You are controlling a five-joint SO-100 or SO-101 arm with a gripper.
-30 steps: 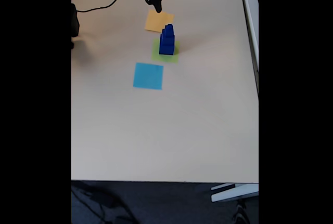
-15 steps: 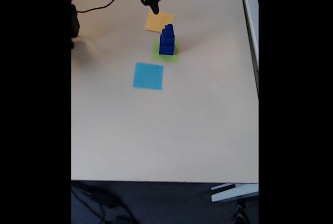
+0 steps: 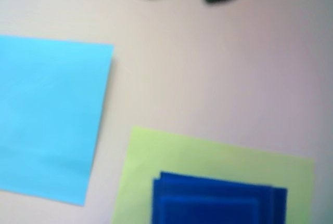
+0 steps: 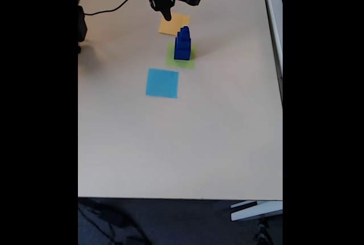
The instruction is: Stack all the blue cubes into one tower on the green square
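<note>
The blue cubes (image 4: 182, 45) stand stacked in a tower on the green square (image 4: 172, 58), while the claw (image 4: 166, 13) hangs empty over the orange square (image 4: 172, 24), tips slightly apart.

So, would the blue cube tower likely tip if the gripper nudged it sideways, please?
Probably. The tower is tall and narrow, tapering upward, so its upper cubes would likely slide or topple first. They look merely stacked, not joined. The thin green square beneath might also slip on the smooth table.

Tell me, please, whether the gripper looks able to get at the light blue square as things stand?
Probably yes: the light blue square lies bare on the table, but the tower of blue cubes stands off to the side nearby, so coming from above seems safer.
</note>
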